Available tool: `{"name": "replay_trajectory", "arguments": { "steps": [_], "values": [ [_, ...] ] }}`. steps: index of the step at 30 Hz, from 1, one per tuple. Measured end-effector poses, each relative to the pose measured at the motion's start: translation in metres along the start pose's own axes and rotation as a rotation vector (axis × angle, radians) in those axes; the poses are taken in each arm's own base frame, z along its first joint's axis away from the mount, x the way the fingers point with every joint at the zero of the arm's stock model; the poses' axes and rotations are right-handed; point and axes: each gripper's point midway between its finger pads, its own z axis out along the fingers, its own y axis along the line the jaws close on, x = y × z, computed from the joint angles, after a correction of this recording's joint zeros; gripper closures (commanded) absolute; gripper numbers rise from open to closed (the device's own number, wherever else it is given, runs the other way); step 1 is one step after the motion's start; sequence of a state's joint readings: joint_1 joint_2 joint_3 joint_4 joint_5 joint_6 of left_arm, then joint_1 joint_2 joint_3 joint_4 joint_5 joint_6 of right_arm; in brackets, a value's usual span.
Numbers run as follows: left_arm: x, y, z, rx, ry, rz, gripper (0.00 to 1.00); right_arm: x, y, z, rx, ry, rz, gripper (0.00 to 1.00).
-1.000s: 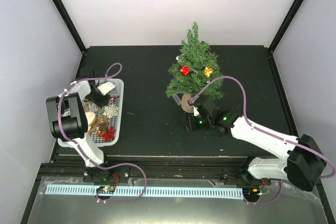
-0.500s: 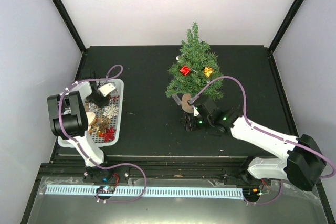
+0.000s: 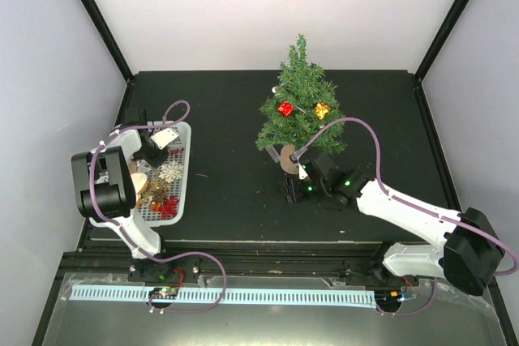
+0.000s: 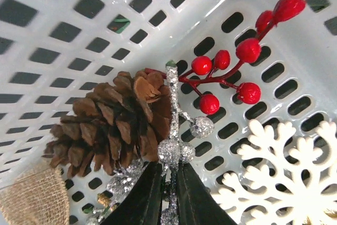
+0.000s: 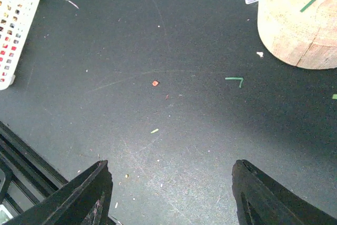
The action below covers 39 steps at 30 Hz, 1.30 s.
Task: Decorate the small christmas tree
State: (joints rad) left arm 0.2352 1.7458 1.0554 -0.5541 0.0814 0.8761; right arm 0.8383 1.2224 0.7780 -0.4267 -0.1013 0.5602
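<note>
Two dark fingers of the left gripper (image 4: 168,168) stand almost shut, pinching the thin stem of a silver glitter sprig (image 4: 172,98) that lies against a pine cone (image 4: 113,125) in the white basket (image 4: 68,30). A clean lift, I judge, needs a firm pinch and a straight upward pull, since the red berry sprig (image 4: 234,59) crosses that stem and could tangle. The right gripper (image 5: 169,185) hangs wide open and empty over the table (image 5: 158,51), near the stump (image 5: 295,19). The small christmas tree (image 3: 298,111) stands upright near the table's middle, well apart from the basket. It is bushy, green and pointed, and it bears a red ornament (image 3: 285,108) and a gold ornament (image 3: 322,109).
</note>
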Motion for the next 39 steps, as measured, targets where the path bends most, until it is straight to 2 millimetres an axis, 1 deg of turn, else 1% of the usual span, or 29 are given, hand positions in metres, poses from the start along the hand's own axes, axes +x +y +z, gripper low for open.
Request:
{"name": "replay_trajectory", "arguments": {
  "steps": [4,8,12,15,17,19,22,25,26,27,30,32,35,39],
  "values": [
    [-0.002,0.001,-0.012,-0.012,-0.011,0.000,0.92,-0.001,0.001,-0.002,-0.005,-0.008,0.003,0.37],
    [-0.004,-0.001,-0.028,-0.019,-0.030,0.001,0.92,-0.004,0.004,-0.007,-0.019,-0.020,0.004,0.37],
    [-0.008,-0.007,-0.052,-0.020,-0.062,0.001,0.92,-0.004,0.009,-0.013,-0.027,-0.037,-0.010,0.38],
    [-0.011,-0.014,-0.072,-0.012,-0.100,0.002,0.92,-0.001,0.017,-0.018,-0.036,-0.043,-0.041,0.38],
    [-0.014,-0.024,-0.088,0.014,-0.137,-0.003,0.92,0.000,0.028,-0.023,-0.061,-0.051,-0.067,0.38],
    [-0.017,-0.037,-0.105,0.046,-0.176,-0.005,0.91,-0.006,0.045,-0.030,-0.096,-0.068,-0.091,0.38],
    [-0.028,-0.060,-0.138,0.093,-0.252,0.016,0.89,-0.023,0.072,-0.044,-0.164,-0.117,-0.113,0.38],
    [-0.041,-0.090,-0.174,0.137,-0.348,0.064,0.88,-0.041,0.101,-0.055,-0.257,-0.162,-0.115,0.38],
    [-0.045,-0.101,-0.185,0.152,-0.379,0.082,0.88,-0.045,0.110,-0.056,-0.286,-0.166,-0.116,0.38],
    [-0.048,-0.113,-0.197,0.172,-0.412,0.101,0.87,-0.048,0.122,-0.056,-0.317,-0.166,-0.118,0.38],
    [-0.050,-0.142,-0.222,0.224,-0.481,0.141,0.87,-0.049,0.156,-0.051,-0.384,-0.143,-0.131,0.39],
    [-0.050,-0.158,-0.237,0.257,-0.515,0.157,0.87,-0.052,0.184,-0.045,-0.435,-0.126,-0.135,0.40],
    [-0.048,-0.176,-0.255,0.294,-0.560,0.170,0.87,-0.054,0.204,-0.038,-0.480,-0.112,-0.119,0.42],
    [-0.042,-0.190,-0.269,0.321,-0.597,0.173,0.87,-0.056,0.215,-0.030,-0.522,-0.093,-0.060,0.42]
  ]
}}
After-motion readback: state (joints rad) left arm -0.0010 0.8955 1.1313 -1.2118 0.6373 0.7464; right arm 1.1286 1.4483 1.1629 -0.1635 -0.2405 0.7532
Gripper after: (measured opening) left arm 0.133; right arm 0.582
